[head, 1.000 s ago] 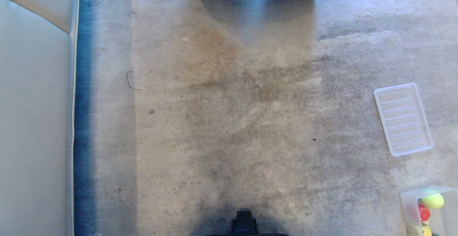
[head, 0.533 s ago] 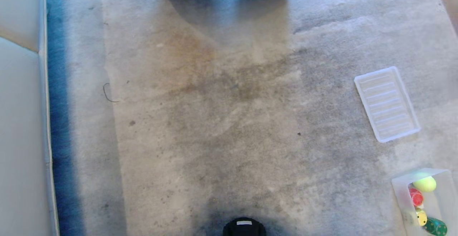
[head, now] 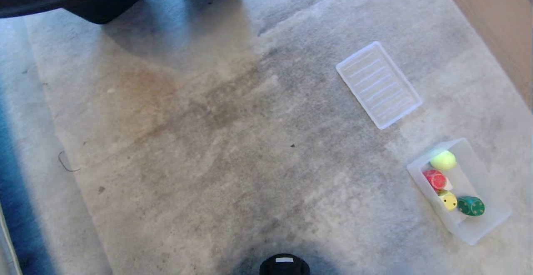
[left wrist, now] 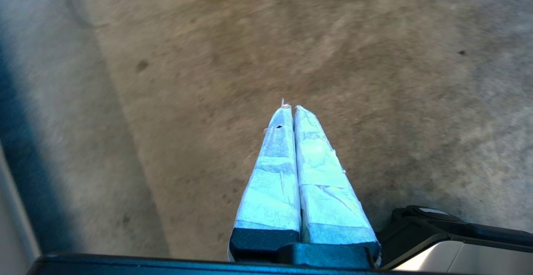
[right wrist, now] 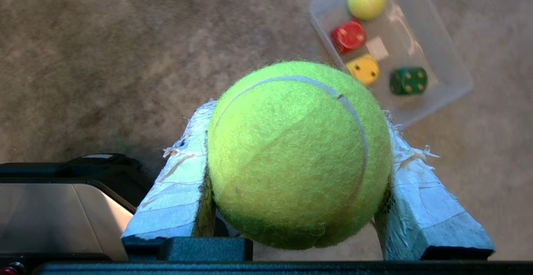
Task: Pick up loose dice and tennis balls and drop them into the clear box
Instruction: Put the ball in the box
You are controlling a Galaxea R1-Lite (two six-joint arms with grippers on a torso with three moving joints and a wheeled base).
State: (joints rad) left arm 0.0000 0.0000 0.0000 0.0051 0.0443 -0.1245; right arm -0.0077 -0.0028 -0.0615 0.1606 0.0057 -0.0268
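The tennis ball (right wrist: pixel 297 154) sits clamped between the taped fingers of the right gripper (right wrist: pixel 297 171), filling the gap between them, and it is carried clear of the carpet (head: pixel 208 150). Its goal, the clear box (head: pixel 483 225), lies on the carpet at the robot's right front, with its long axis running slantwise away from the robot, the near end further to the right than the far end. In the right wrist view the box shows beyond the held ball and off to one side, near but not yet under it, so my judgement is that the gripper has to be brought over the box opening before letting go. Inside the box lie another tennis ball (head: pixel 443 160) at the far end, then the red die (head: pixel 434 179), the yellow die (head: pixel 448 200) and the green die (head: pixel 471 206); bare floor shows along the wall away from the dice. The ribbed tray (head: pixel 379 85) lies beyond the box, apart from it. The left gripper (left wrist: pixel 291 112) hangs with its fingers pressed together, holding nothing, on the side away from the box; the right arm is plainly the nearer one
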